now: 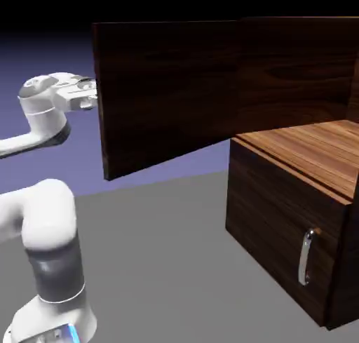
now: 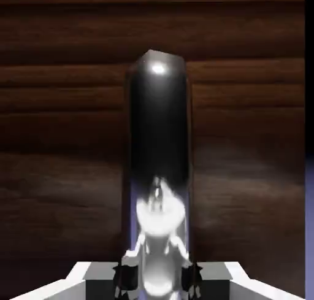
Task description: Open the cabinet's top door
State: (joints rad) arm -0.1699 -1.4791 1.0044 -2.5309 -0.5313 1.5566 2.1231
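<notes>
plainly, in the exterior view the top door of the cabinet is swung far out, its free edge by the gripper at the picture's left. the lighter shelf lies exposed; the lower panel stays shut with its small handle. in the hand view, the claw is clenched on the silver handle against dark wood. the opening looks essentially done; only release seems left.

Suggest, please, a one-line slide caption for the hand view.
Gripper shut on the silver handle of the dark wood top door, seen close up.
</notes>
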